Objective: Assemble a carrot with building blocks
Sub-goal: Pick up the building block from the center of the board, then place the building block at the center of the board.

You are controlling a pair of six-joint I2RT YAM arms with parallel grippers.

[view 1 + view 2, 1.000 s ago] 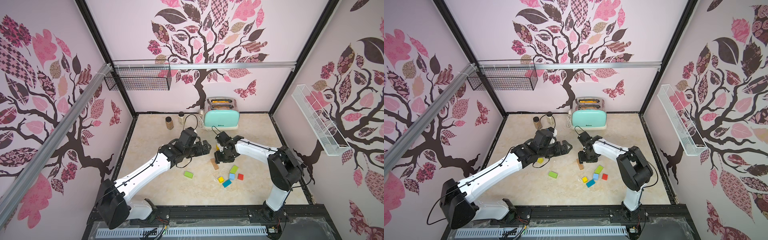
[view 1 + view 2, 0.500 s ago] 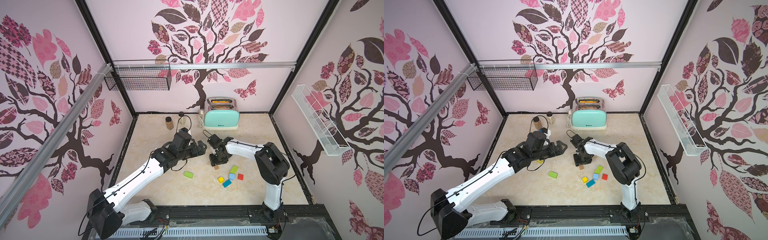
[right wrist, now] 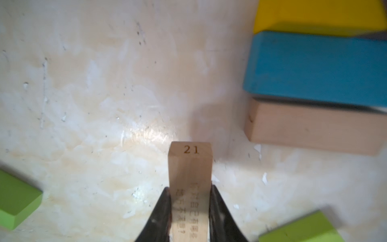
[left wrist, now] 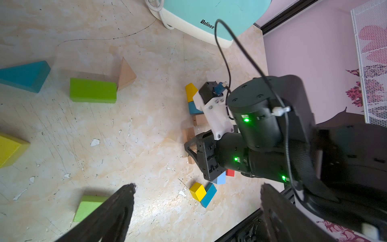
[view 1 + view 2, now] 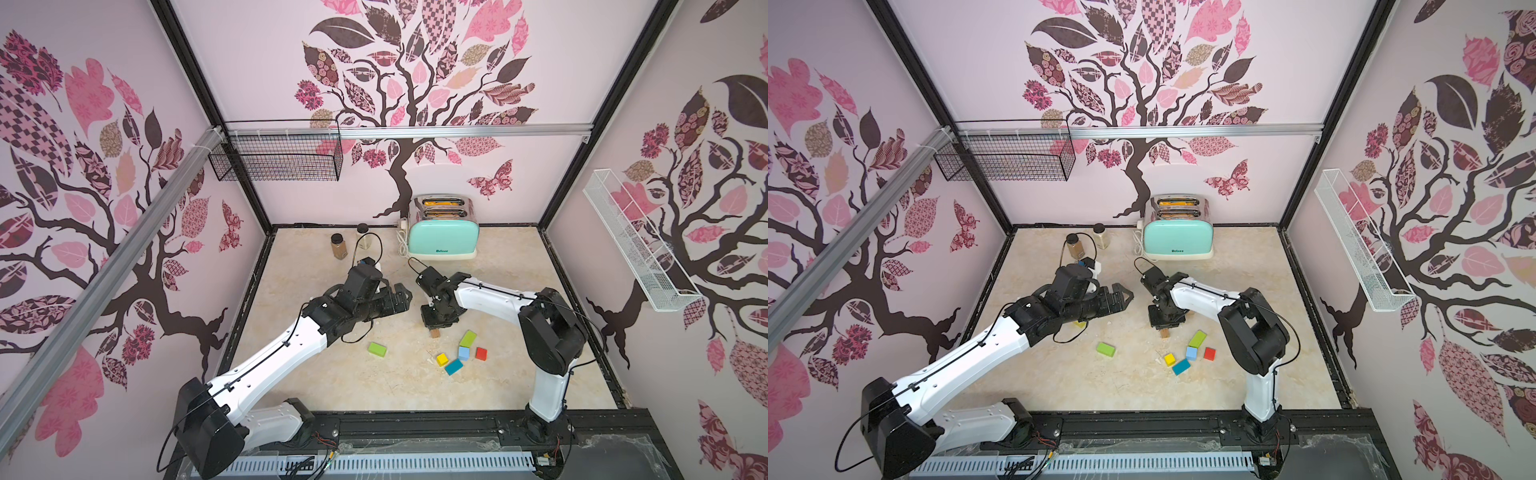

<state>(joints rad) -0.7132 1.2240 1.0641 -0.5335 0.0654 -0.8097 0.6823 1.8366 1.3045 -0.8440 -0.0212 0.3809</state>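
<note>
A: Two grippers at work, so how do they stand?
B: The left gripper (image 5: pixel 405 299) gapes wide with nothing between its fingers, left of centre over the tabletop (image 5: pixel 332 382). The right gripper (image 3: pixel 189 189) is clamped on a tan bar (image 3: pixel 190 165) marked 21.
A: Where is that bar in both top views?
B: Centre of the frame. Its end pokes out below the right gripper; I cannot tell whether it touches the tabletop.
A: And the other blocks?
B: Lower right of centre, a green bar (image 5: pixel 468 338), red cube (image 5: pixel 481 353), blue cube (image 5: pixel 464 353), yellow cube (image 5: pixel 442 359) and teal bar (image 5: pixel 453 367) cluster. A lone green bar (image 5: pixel 377 349) lies apart to their left.
A: Anything beside the held bar?
B: In the right wrist view, upper right, a yellow block (image 3: pixel 314 16), teal block (image 3: pixel 314 67) and tan block (image 3: pixel 310 127) are packed side by side
</note>
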